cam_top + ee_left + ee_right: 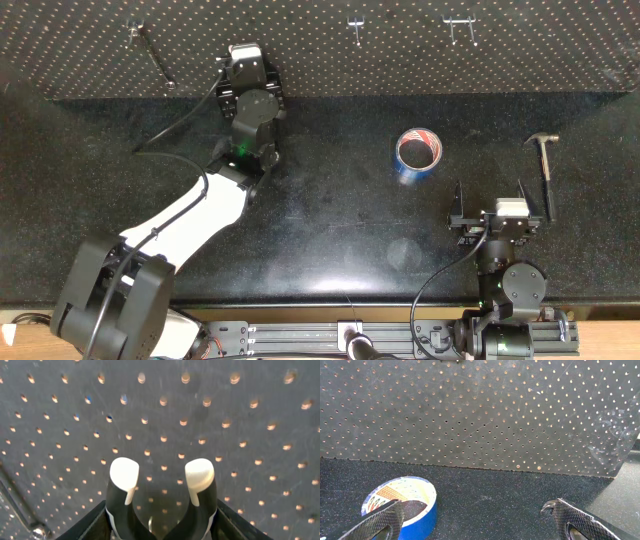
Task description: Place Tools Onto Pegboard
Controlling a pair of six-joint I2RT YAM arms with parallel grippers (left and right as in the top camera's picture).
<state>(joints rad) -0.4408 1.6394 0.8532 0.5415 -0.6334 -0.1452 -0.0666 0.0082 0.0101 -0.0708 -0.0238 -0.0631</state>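
Overhead, the pegboard (320,50) stands along the far edge of the black tabletop (330,230). A wrench (152,55) hangs on it at upper left, and two bare hooks (355,30) sit farther right. The left claw (245,58) is up against the board just right of the wrench. A roll of tape (418,151) lies on the tabletop right of centre. A hammer (545,170) lies near the right edge, head toward the board. The right claw (490,205) sits nearer its base, between the two tools, spread wide and empty.

From the left wrist, the left claw (161,477) faces the board's holes at close range. Its white fingertips (124,474) are apart with a small item held between them.

From the right wrist, the right claw (475,517) is open, one finger close by the blue roll of tape (402,502), the pegboard (480,420) rising behind.

The step in hand looks like the left arm hanging the small item on the pegboard. To pick up the tape well, one finger should go inside the roll's hole and the other outside its wall. The claw should then close firmly, lift clear, and carry the roll to a bare hook so the hole slides over the prong. The hammer is best taken by the handle near the head, so it does not swing.
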